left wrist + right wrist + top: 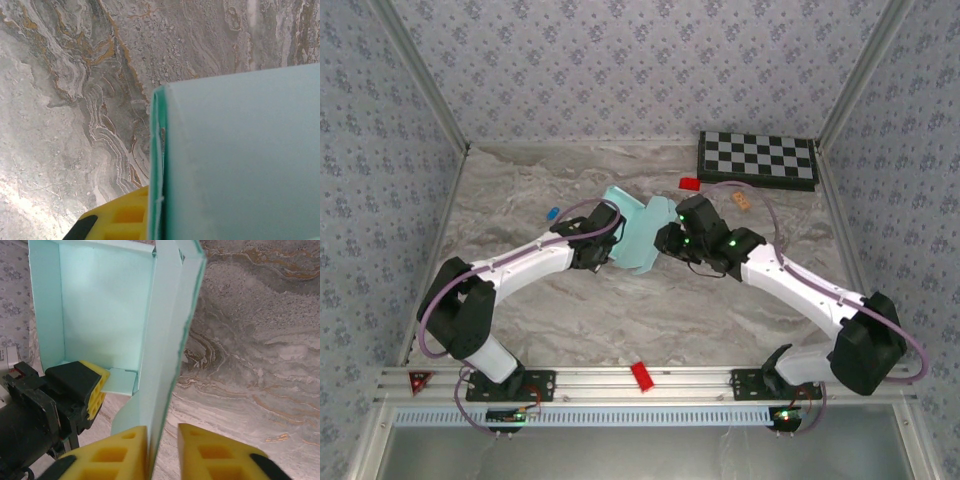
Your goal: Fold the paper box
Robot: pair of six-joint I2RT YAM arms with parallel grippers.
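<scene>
We look down on a marbled table (540, 310) where two white arms meet at the middle, with the paper box (638, 235) between their tips. The box is pale blue card, partly folded, and its open tray (105, 310) faces the right wrist camera. The left gripper (608, 248) is closed on a lower corner of that tray, its yellow finger (96, 384) pressed to the card. The right gripper (162, 430) straddles a long upright flap (170, 340). One yellow finger touches the card and the other stands just off it, so the jaws are narrowly open. A checkerboard (757, 160) lies at the table's far right corner, well apart from the box.
</scene>
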